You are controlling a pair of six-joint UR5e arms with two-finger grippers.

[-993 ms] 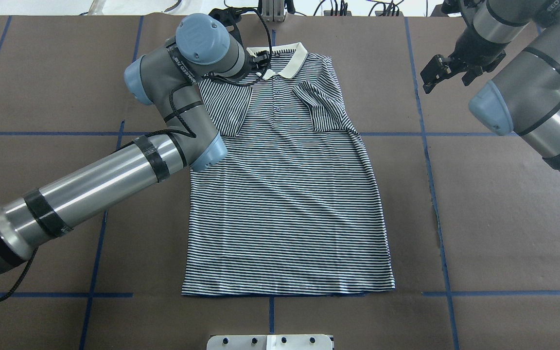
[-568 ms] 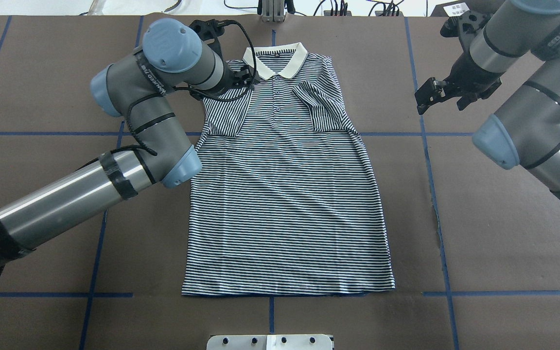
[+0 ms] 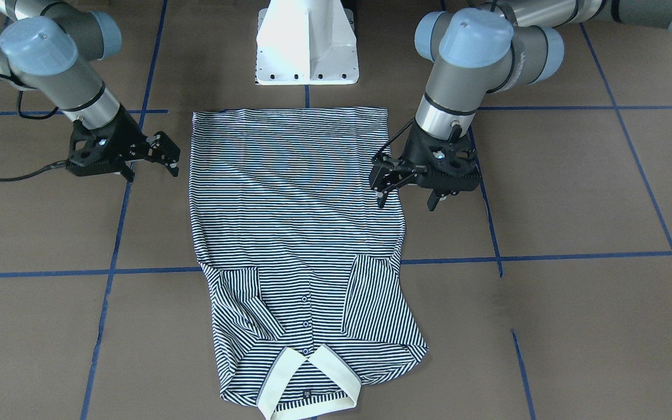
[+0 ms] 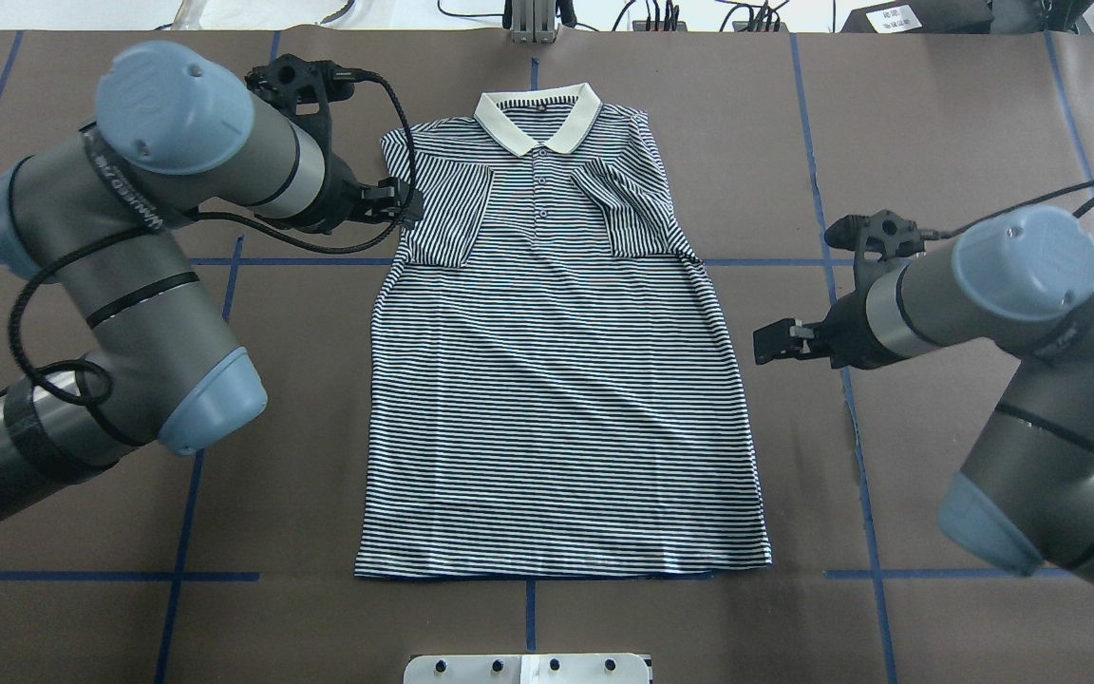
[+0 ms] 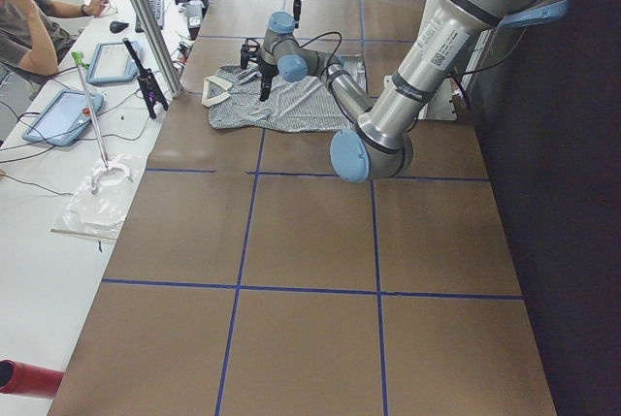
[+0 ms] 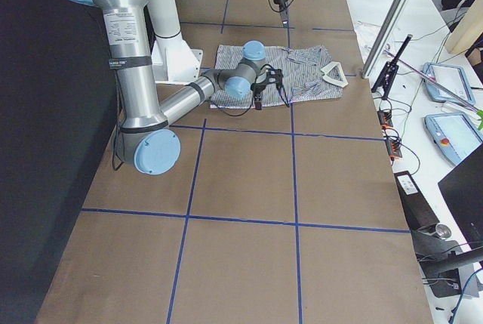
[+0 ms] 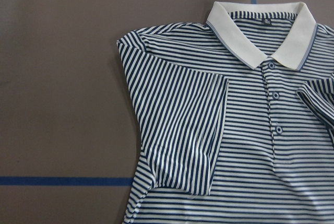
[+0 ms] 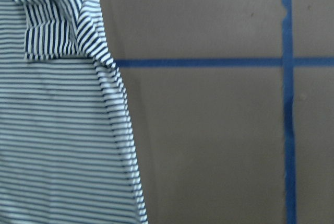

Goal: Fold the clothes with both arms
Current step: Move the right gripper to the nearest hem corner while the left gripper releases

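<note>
**Left gripper [image 4: 406,202] and right gripper [image 4: 773,340] pull back to flank the shirt [image 4: 556,380]**

The shirt has not shifted. It lies flat and front up in the middle of the counter [image 4: 300,494]. Its long axis runs from the hem [image 4: 561,565], nearest the robot, to the collar [image 4: 537,114] at the far end. The left sleeve [image 4: 447,214] and right sleeve [image 4: 637,214] are folded in over the chest.

The left gripper has come away from the collar, back and outward to the shirt's left edge beside the folded left sleeve. From overhead its tips overlap that edge. The front view suggests it hangs above the cloth rather than resting on it. Its jaws stand apart with nothing between them.

The right gripper has swung in from beyond the right shoulder to just beside the right edge at mid-body. It sits over bare counter, clear of the cloth, its jaws also spread and empty.

The shirt therefore lies inward of each gripper. The left one is nearer to it and further toward the collar. The left arm [image 4: 129,285] and right arm [image 4: 1031,446] are each bent at the elbow, with the wrist turned inward and tilted down toward the cloth. A grasp on the side edges looks likely next, and for that the right gripper has the farther reach.
</note>
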